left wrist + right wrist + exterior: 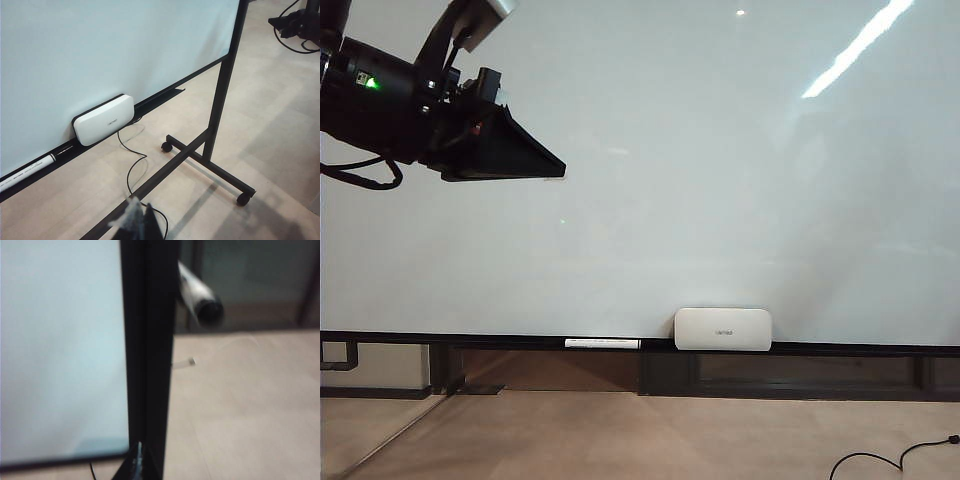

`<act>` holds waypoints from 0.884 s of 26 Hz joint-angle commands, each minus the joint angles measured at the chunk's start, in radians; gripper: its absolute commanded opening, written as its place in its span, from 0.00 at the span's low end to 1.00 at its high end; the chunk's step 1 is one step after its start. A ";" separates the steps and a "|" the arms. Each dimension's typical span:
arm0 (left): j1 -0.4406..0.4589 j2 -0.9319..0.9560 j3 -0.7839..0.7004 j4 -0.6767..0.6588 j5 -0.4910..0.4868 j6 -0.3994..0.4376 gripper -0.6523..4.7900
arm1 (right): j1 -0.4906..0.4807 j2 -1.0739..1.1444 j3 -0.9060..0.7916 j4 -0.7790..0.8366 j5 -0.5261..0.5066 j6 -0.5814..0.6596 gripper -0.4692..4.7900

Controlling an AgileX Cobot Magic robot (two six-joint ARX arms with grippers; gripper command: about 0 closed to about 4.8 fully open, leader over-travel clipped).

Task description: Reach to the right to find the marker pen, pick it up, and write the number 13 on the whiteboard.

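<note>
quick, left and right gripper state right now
left gripper: fingertips together, looks shut, nothing held, raised in front of the whiteboard.
right gripper: shut, holds nothing, beside the board's dark frame.

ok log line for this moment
board blank, no 13 | left gripper shut, raised before board | right gripper shut, by board frame | marker past frame, not held
</note>
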State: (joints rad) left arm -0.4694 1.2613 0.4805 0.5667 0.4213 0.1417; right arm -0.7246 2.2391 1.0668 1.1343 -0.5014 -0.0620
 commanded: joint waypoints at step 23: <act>-0.001 -0.002 0.003 0.019 -0.040 0.049 0.11 | -0.016 0.063 0.112 0.101 0.036 0.053 0.50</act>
State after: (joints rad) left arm -0.4702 1.2617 0.4805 0.5671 0.3809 0.1871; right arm -0.7391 2.3035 1.1759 1.2144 -0.4938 -0.0029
